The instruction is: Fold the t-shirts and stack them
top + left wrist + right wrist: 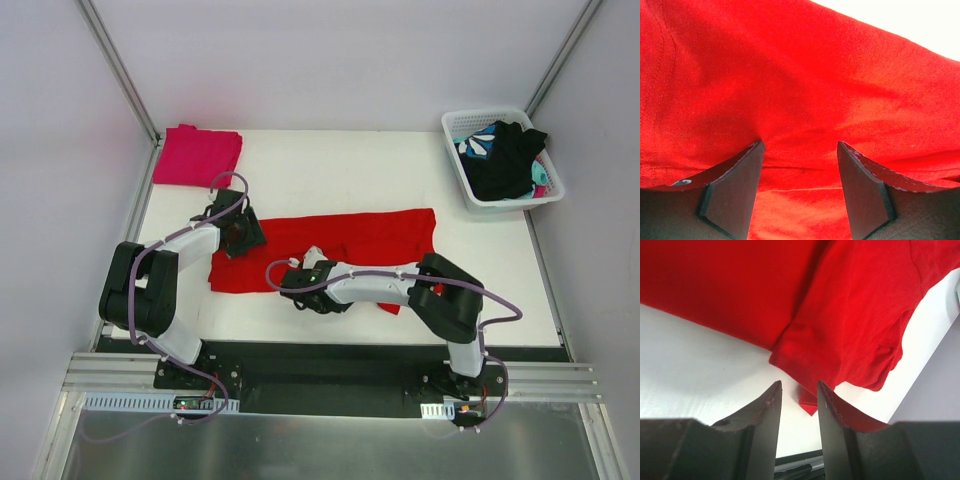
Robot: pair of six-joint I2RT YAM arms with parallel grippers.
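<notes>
Holding nothing, your part-open left gripper (pixel 800 145) and right gripper (pixel 799 384) sit at the red t-shirt's (pixel 350 240) left end and lower edge respectively, apparently poised for a fold.

A red shirt (pixel 370 240) lies in a long strip across the middle of the white table (pixel 340 165). The left gripper (pixel 242 235) sits on its left end and the right gripper (pixel 292 285) at its lower edge. A pink shirt (pixel 197 155) lies folded at upper left. A basket (pixel 470 125) at upper right holds black (pixel 510 160) and teal-and-white (pixel 478 143) garments.

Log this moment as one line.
red t-shirt: lying mid-table | left gripper: open, over left end | right gripper: open, at near edge | pink t-shirt: folded, far-left
</notes>
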